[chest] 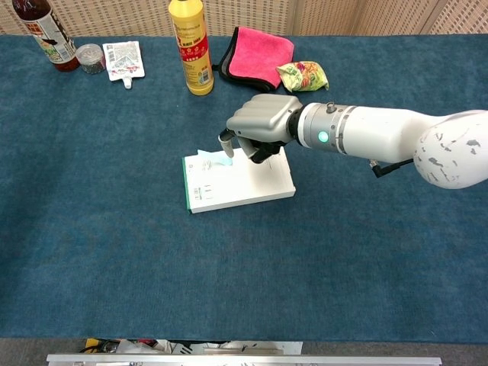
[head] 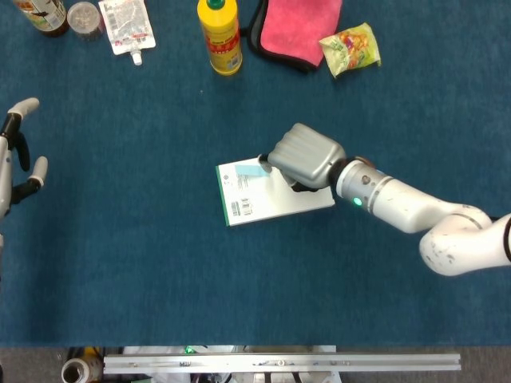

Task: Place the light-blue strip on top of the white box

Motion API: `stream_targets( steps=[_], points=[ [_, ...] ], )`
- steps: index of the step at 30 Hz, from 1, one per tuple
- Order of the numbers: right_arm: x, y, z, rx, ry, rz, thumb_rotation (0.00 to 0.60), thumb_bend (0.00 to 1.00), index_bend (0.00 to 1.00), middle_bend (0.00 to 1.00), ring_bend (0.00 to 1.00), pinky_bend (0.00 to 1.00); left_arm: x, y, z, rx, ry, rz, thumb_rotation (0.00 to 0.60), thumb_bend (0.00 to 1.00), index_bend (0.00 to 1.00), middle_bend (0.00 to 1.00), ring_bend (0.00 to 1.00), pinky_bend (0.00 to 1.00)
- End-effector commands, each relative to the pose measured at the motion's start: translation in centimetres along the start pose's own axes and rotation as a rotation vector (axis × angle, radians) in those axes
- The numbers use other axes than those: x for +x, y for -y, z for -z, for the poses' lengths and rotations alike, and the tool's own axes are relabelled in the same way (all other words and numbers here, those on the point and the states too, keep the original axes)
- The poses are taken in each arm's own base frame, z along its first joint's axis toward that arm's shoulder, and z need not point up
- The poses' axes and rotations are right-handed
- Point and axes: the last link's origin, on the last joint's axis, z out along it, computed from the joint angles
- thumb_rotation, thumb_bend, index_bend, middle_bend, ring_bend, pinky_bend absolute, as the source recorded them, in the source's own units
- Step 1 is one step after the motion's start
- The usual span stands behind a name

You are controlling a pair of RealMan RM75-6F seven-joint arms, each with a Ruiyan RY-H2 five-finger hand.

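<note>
- Our right robot hand [head: 302, 156] hovers over the white box [head: 275, 191], fingers curled downward; one fingertip [chest: 225, 144] meets the light-blue strip [head: 252, 170]. We cannot tell whether it pinches the strip or only presses it.
- The strip lies on the box top near the box's 10 o'clock corner, presumably held down so it settles flat.
- The box rests flat mid-desk [head: 144, 263].
- Our left robot hand [head: 16, 155] idles at the desk's 9 o'clock edge, fingers spread, holding nothing.
- At 12 o'clock: yellow bottle [head: 219, 36], pink cloth [head: 302, 28], well apart from the work.
</note>
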Motion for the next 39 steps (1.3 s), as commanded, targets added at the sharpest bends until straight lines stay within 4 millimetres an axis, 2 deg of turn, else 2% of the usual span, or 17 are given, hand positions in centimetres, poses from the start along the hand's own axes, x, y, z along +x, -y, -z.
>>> stream_targets(
  steps=[1, 19, 39],
  points=[
    [-0.1, 0.1, -0.5, -0.001, 0.001, -0.003, 0.494, 1.00, 0.38, 1.00, 1.00, 1.00, -0.1, 0.1, 0.1, -0.002, 0.008, 0.009, 0.600, 0.32, 0.20, 0.70, 0.72, 0.91],
    [-0.7, -0.1, -1.7, -0.014, 0.033, 0.016, 0.493, 1.00, 0.38, 1.00, 1.00, 1.00, -0.1, 0.0, -0.2, -0.004, 0.007, 0.015, 0.600, 0.32, 0.20, 0.70, 0.72, 0.91],
    [-0.8, 0.2, -1.6, -0.021, 0.037, 0.018, 0.492, 1.00, 0.38, 1.00, 1.00, 1.00, -0.3, 0.4, 0.0, 0.005, 0.008, 0.021, 0.600, 0.32, 0.20, 0.70, 0.72, 0.91]
  ],
)
